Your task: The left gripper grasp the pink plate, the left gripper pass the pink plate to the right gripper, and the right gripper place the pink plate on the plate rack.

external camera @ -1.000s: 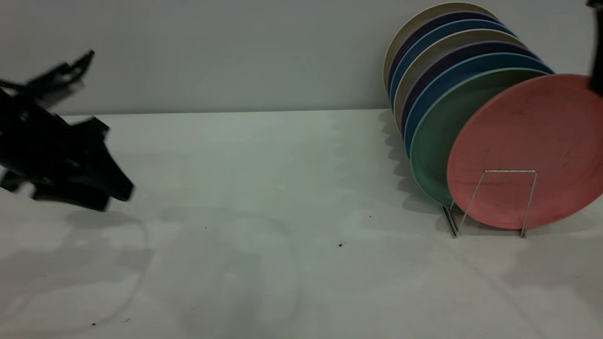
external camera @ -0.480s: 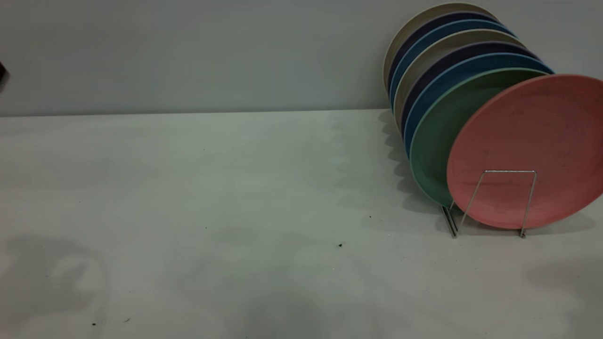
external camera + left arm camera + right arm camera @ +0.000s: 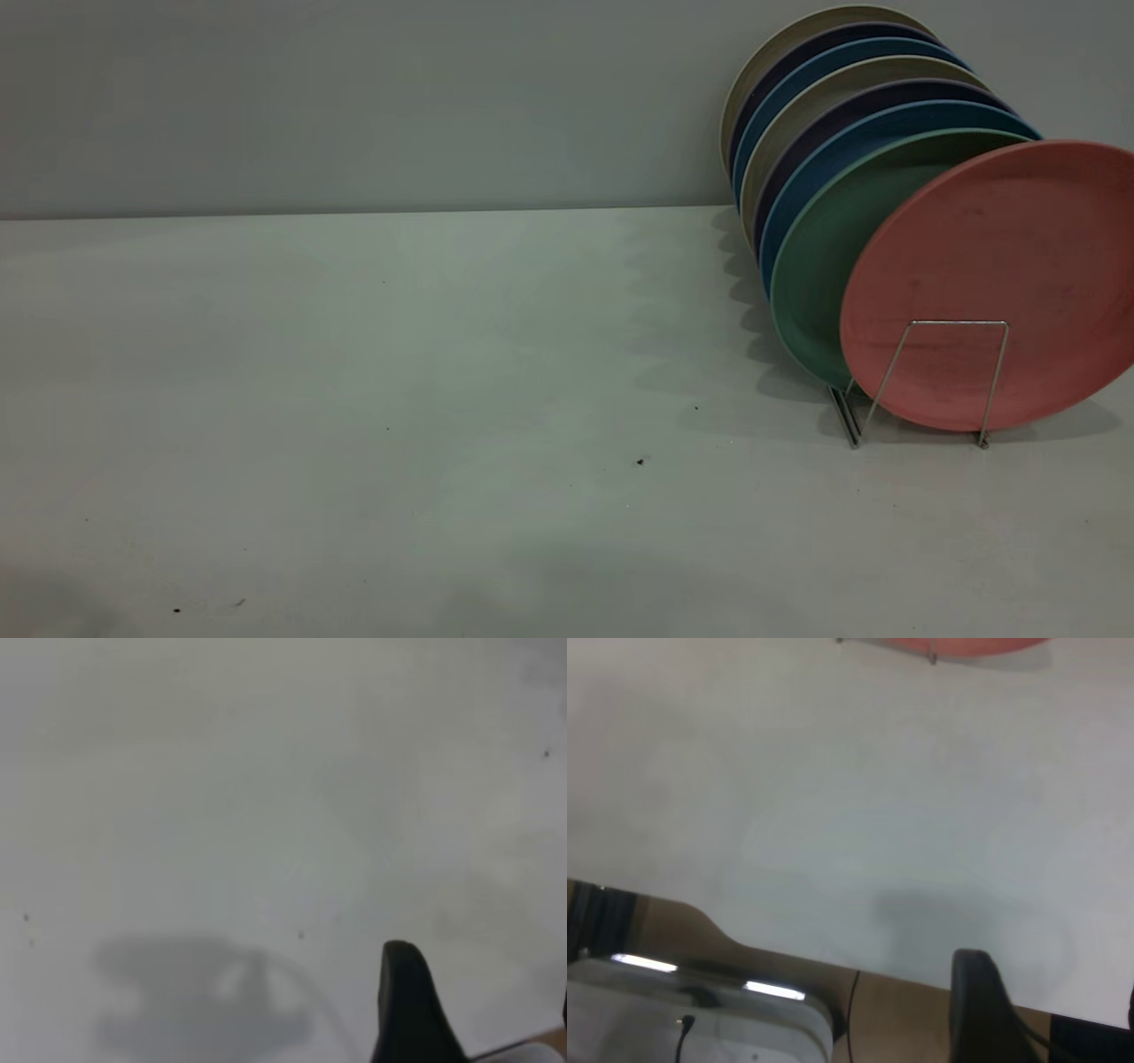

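The pink plate (image 3: 992, 283) stands leaning in the front slot of the plate rack (image 3: 952, 377) at the right of the table, behind a silver wire loop. Its lower edge also shows in the right wrist view (image 3: 966, 645). Neither gripper shows in the exterior view. In the left wrist view the left gripper (image 3: 483, 983) hangs open and empty over bare white table. In the right wrist view the right gripper (image 3: 1050, 992) is open and empty over the table's near edge, well away from the plate.
Behind the pink plate the rack holds a mint-green plate (image 3: 824, 266) and several blue, purple and beige plates (image 3: 797, 97). A grey wall runs behind the table. Below the table edge sits a white device (image 3: 700, 1010) on a brown floor.
The left gripper has drawn back out of the exterior view at the left. The right gripper tip has gone from the top right corner. The pink plate stays in the rack.
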Robot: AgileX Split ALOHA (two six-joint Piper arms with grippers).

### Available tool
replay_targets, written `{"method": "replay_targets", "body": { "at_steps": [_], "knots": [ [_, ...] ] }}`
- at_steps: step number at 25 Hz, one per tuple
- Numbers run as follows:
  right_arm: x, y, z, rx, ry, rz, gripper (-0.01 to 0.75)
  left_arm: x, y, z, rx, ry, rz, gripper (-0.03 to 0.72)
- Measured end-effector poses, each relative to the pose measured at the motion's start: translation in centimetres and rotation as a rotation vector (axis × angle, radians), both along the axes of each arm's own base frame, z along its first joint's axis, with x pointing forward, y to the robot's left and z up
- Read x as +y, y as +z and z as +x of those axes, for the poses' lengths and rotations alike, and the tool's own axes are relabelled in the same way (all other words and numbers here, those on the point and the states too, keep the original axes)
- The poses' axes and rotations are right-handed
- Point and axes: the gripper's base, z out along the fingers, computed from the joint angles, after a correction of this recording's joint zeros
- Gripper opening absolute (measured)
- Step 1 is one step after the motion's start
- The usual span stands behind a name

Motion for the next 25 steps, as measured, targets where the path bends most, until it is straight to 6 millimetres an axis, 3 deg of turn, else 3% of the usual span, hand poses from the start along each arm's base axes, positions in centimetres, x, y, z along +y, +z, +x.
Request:
{"method": "replay_targets", "body": {
  "at_steps": [8, 15, 19, 25],
  "knots": [
    [-0.5, -1.1, -5.0, -0.144, 0.006, 0.007, 0.415, -0.7, -1.7, -7.0, -0.053, -0.005, 0.0, 0.472],
    [-0.9, -3.1, -6.8, -0.173, -0.001, -0.021, 0.415, -1.1, -2.8, -12.2, -0.108, 0.05, -0.013, 0.472],
    [-1.1, -4.2, -7.6, -0.186, -0.006, -0.035, 0.415, -0.8, -3.4, -14.3, -0.118, 0.117, 0.019, 0.472],
    [-1.2, -5.3, -8.5, -0.213, -0.008, -0.031, 0.415, -0.2, -4.6, -15.1, -0.112, 0.178, 0.064, 0.476]
  ]
}}
